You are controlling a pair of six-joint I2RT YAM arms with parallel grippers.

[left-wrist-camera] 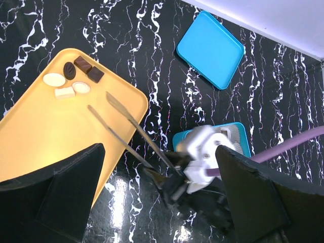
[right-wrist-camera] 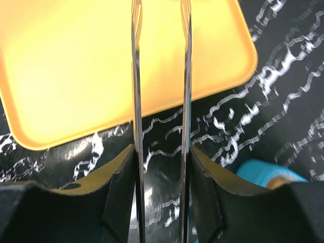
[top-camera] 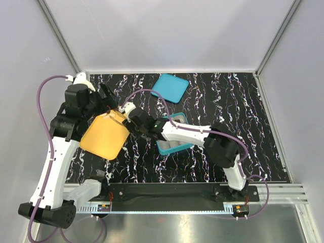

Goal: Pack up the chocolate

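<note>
Judged to be the reach for a further piece. Right tool [right-wrist-camera: 161,162] clenched on the tweezers [left-wrist-camera: 126,126], tines apart and empty, over the bare middle of the yellow tray [left-wrist-camera: 45,142]. Left tool [left-wrist-camera: 157,195] released, fingers wide, hovering above and holding nothing.

Carry the tines on toward the far corner of the tray, where the chocolate [left-wrist-camera: 73,78] lies: six pieces huddled close, three dark, three cream. Pick an outer one, perhaps the cream block nearest the tines. Straddle it, come down low, squeeze gently and lift straight up without nudging its neighbours.

Blue box [left-wrist-camera: 242,132] just beside the tray on the surface [left-wrist-camera: 152,50], mostly hidden behind the right tool. Possibly a pale crinkled cup inside, though hard to tell. Blue lid [left-wrist-camera: 210,49] off and lying well apart.
</note>
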